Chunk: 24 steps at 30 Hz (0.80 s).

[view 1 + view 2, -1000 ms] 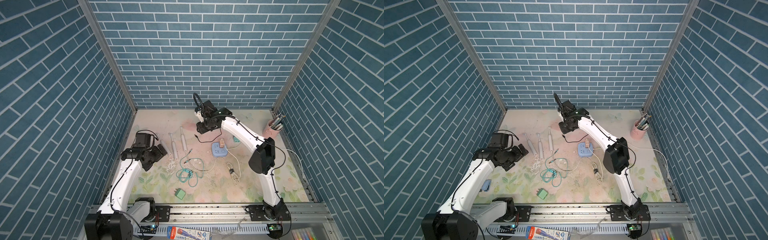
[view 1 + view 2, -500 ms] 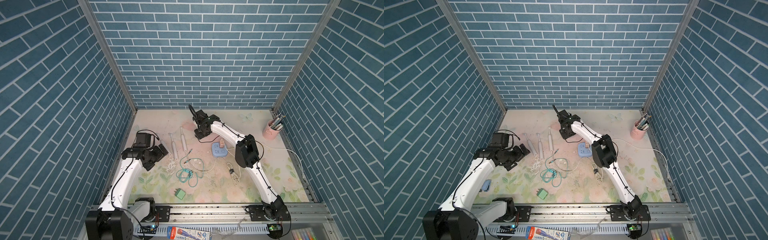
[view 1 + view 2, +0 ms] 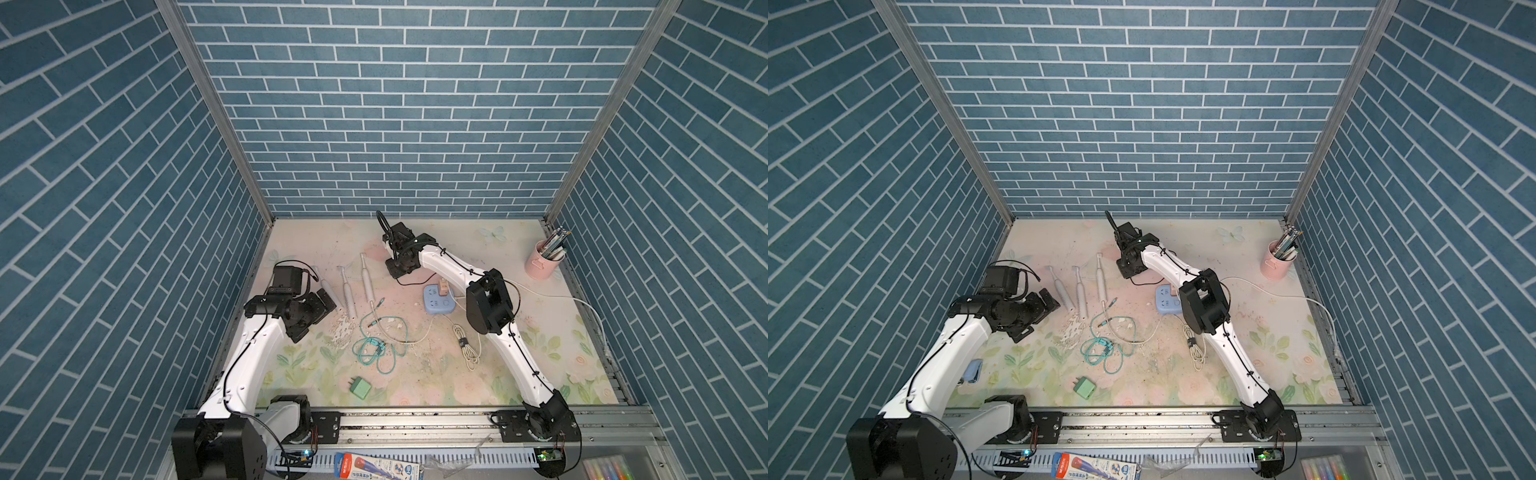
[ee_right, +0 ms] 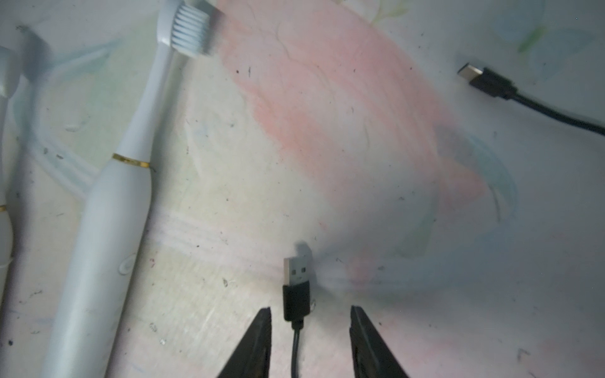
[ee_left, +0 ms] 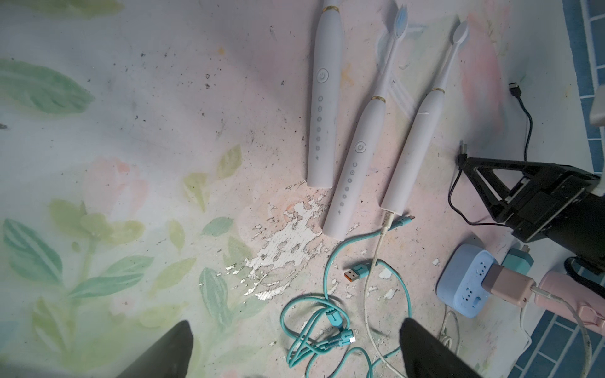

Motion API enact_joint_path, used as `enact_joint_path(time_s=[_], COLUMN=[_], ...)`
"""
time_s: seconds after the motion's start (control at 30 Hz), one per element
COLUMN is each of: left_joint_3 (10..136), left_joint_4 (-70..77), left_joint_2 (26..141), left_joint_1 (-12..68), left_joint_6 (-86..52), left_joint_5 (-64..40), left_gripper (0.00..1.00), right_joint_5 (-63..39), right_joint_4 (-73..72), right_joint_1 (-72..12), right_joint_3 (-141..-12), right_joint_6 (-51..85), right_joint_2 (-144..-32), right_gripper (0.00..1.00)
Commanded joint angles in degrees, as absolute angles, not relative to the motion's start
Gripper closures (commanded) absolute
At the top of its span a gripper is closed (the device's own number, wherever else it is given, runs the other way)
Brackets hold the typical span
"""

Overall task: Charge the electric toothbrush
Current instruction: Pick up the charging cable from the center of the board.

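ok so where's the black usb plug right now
In the right wrist view the black usb plug lies flat on the mat, between the tips of the open right gripper without touching them, with the white toothbrush alongside it.

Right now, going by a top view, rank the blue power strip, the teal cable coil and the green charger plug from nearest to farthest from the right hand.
1. Blue power strip: close by the right hand, on its right and slightly toward the robot.
2. Teal cable coil: mid-scene, farther toward the robot.
3. Green charger plug: farthest, near the front edge.
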<state>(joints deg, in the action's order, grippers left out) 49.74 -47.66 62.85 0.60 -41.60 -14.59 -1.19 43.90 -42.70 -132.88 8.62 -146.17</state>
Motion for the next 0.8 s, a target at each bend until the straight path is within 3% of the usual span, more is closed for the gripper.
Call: enact_joint_path(time_s=[0.0,0.27,0.43,0.77], left_joint_3=[48.54,48.82,47.95,51.34], left_joint_4=[-47.48,-47.64,-45.89,-41.84], left_joint_2=[63.36,63.71,64.64,72.81], left_joint_1=[0.19,0.22,0.26,4.95], left_joint_6=[-41.87,-42.18,-43.99,-49.22], left_joint_5=[-13.81,-13.38,-13.66,-10.23], left_gripper=[0.0,0.0,0.01,0.01], right_joint_5=[-2.01,-1.08,-1.01,-2.35], right_joint_4=[43.83,45.35,45.0,31.07], right_joint_1=[-42.5,-42.54,-43.1,-46.87], right_joint_3=[-132.96,-133.34,-130.59,-107.88], right_joint_6=[7.57,7.25,6.36,4.87], right_joint_2=[-148.87,-150.47,-147.4,-126.15], right_gripper=[0.62,0.8,0.99,1.0])
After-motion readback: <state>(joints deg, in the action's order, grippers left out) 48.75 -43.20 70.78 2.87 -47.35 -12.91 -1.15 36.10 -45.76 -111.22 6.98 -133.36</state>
